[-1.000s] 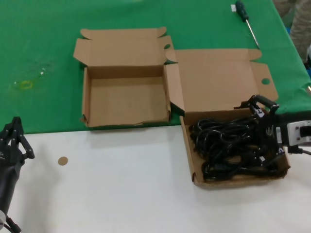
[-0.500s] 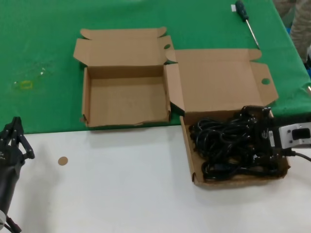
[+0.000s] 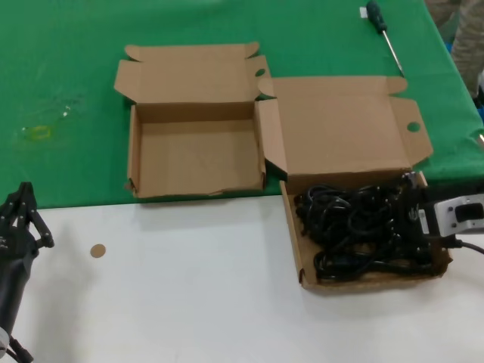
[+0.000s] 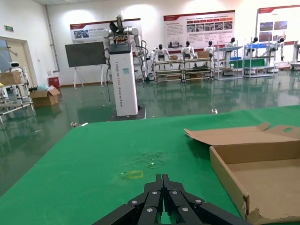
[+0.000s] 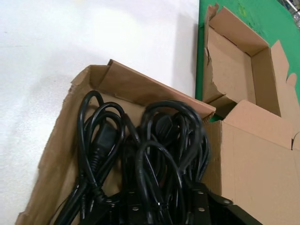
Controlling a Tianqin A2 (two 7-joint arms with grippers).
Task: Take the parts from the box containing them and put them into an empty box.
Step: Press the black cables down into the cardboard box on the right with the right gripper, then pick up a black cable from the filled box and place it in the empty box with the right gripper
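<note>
Head view. My right gripper [image 3: 412,215] sits low in the right end of the wider, shallow box [image 3: 296,249], down among the black power cords [image 3: 355,231] that fill it. That box lies on the white table [image 3: 189,287] with its broad lid [image 3: 340,125] folded back onto the green cloth [image 3: 68,68]. I cannot tell from here how my right fingers stand. The narrower box [image 3: 197,155] lies just beside it on my left, on the cloth, with nothing in it. My left gripper [image 3: 19,219] hangs at the table's near left corner, well apart from both boxes. A green-handled screwdriver [image 3: 382,30] lies at the far right of the cloth.

Left wrist view. My left gripper [image 4: 161,187] has its fingers pressed together, tips meeting, holding nothing. The narrower box [image 4: 225,173] is beside it.

Right wrist view. The cords [image 5: 150,154] lie looped in the shallow box [image 5: 56,150], and black finger links reach into the tangle at the frame's edge; whether they pinch a cord is hidden. The narrower box [image 5: 234,70] shows beyond.
</note>
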